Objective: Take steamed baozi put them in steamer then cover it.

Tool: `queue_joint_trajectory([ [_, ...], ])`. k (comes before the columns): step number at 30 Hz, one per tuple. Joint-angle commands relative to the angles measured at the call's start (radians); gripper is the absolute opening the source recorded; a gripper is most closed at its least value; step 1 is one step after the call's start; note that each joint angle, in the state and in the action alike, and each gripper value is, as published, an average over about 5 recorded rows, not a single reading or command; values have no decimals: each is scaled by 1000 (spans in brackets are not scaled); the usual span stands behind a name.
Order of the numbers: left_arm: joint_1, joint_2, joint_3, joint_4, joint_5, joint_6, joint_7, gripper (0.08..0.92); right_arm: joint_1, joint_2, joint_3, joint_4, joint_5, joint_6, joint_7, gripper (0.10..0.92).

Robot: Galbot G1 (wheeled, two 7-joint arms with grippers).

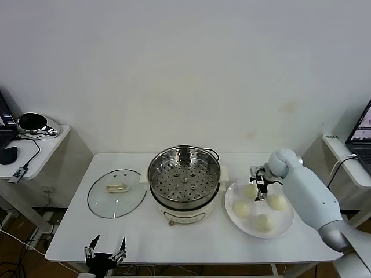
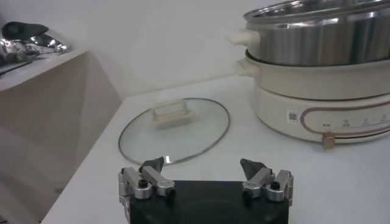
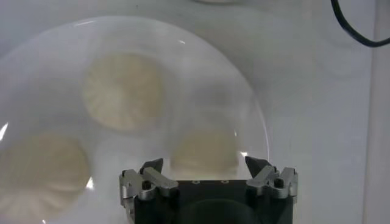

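The steamer (image 1: pixel 184 180) stands uncovered at the table's middle, its perforated tray empty; it also shows in the left wrist view (image 2: pixel 323 67). Four baozi lie on a white plate (image 1: pixel 255 234) to its right: one at the back (image 1: pixel 250 190), one on the left (image 1: pixel 242 208), one on the right (image 1: pixel 277 201), one in front (image 1: pixel 264 222). My right gripper (image 1: pixel 262 182) is open just above the back baozi (image 3: pixel 204 149), its fingertips either side of it. Three others (image 3: pixel 124 91) (image 3: pixel 39 176) lie nearby. My left gripper (image 1: pixel 105 252) is open and empty at the table's front edge.
The glass lid (image 1: pixel 116 193) with its cream handle lies flat left of the steamer, ahead of my left gripper (image 2: pixel 204 165) in the left wrist view (image 2: pixel 173 128). A black cable (image 3: pixel 359 30) runs past the plate (image 3: pixel 61 49). A side table (image 1: pixel 35 145) stands left, a laptop (image 1: pixel 360 136) right.
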Motion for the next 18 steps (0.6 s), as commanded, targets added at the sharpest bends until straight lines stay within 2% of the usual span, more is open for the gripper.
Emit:
queue_joint_trajectory([
  [1,-2,0,2,3,1,0,1,823,0,2,-1,-11,-1,-3,9,706],
  [6,-1,0,3,3,1,0,0,823,1,1,-1,-10,5,-7,12,639],
  [11,-2,0,4,4,1,0,0,823,9,-11,-3,-2,39,-12,11,611],
  [18,-12,3,11,7,0,0,0,823,85,-96,-81,81,181,-47,-29,586],
])
